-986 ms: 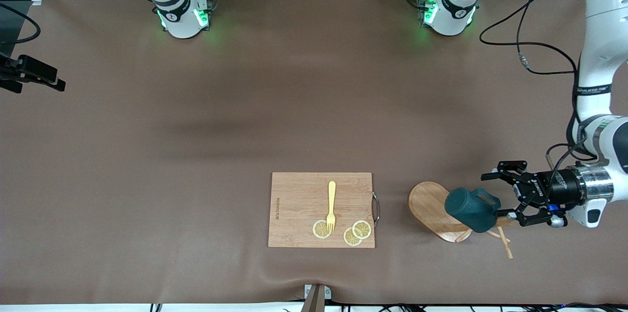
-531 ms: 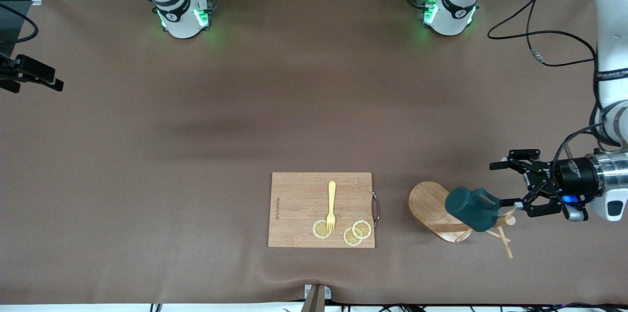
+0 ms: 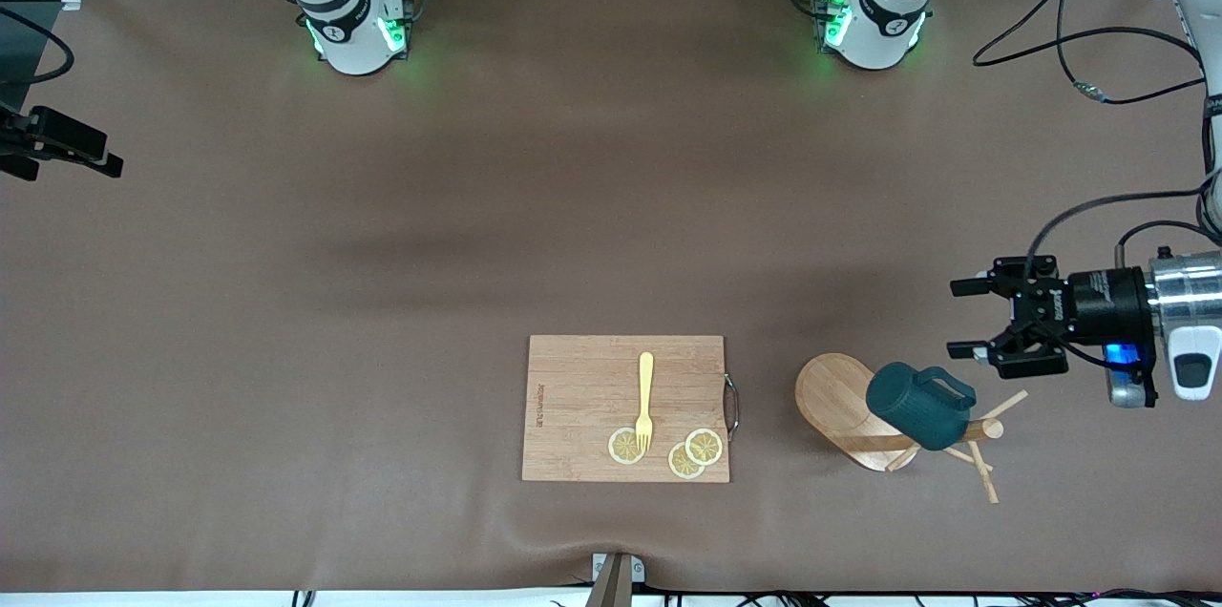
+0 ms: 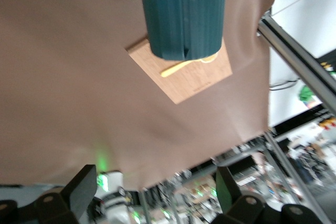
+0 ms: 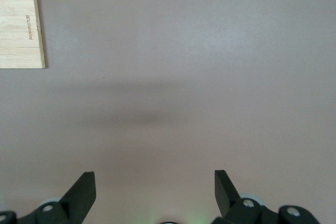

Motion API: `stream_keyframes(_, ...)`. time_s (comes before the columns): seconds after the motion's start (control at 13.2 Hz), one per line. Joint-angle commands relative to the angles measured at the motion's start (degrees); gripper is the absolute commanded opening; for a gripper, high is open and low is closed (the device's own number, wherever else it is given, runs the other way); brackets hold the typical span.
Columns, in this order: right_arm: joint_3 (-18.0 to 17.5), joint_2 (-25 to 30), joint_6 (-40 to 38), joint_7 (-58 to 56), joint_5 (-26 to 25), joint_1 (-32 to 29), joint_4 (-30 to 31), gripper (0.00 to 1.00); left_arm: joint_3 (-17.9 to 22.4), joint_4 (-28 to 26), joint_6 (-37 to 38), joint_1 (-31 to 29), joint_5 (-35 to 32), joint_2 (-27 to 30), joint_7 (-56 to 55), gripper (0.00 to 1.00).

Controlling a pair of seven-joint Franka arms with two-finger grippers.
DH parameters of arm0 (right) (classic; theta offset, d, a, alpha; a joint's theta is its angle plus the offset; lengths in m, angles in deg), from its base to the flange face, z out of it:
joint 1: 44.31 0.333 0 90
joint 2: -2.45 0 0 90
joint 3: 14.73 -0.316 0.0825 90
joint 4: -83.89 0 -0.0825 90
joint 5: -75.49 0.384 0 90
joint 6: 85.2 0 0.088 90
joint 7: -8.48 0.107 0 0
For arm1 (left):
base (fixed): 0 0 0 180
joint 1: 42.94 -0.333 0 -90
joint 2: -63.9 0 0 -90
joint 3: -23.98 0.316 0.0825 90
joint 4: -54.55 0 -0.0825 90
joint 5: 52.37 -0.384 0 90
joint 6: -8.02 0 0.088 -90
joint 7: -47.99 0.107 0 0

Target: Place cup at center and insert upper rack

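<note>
Ribbed dark teal cup (image 3: 919, 406) with one side handle hangs, as far as I can see, on the light wooden mug tree (image 3: 850, 411) standing beside the rectangular wooden cutting board (image 3: 582, 407), while my left gripper (image 3: 972, 319) hovers nearby, fingers spread and empty, and my right gripper (image 5: 155, 192) waits, fingers spread, over bare table.

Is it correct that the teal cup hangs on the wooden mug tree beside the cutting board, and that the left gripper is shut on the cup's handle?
Not quite. The cup hangs on the mug tree beside the cutting board, but the left gripper holds nothing: the front view shows its fingers open and apart from the cup's handle.
</note>
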Motion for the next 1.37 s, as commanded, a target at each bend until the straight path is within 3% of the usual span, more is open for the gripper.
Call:
stream_keyframes(0.0,-0.44,1.06,-0.42,-0.58,0.61,-1.17,0.43,1.0,-2.93,-2.5,0.54,-0.29,-7.31,4.12,-0.04,1.0)
stream_keyframes(0.53,-0.35,1.15,-0.59,-0.58,0.79,-1.26,0.43,1.0,-8.29,-8.47,2.13,-0.12,-19.79,14.22,0.05,1.0)
stream_keyframes(0.99,-0.35,1.15,-0.68,-0.58,0.7,-1.43,0.43,1.0,-22.44,-8.65,2.65,0.06,-46.06,14.94,-0.74,1.0)
stream_keyframes(1.29,-0.35,1.15,-0.68,-0.58,0.88,-1.52,0.43,1.0,-23.77,-8.04,2.66,-0.03,-48.64,15.11,-0.04,1.0)
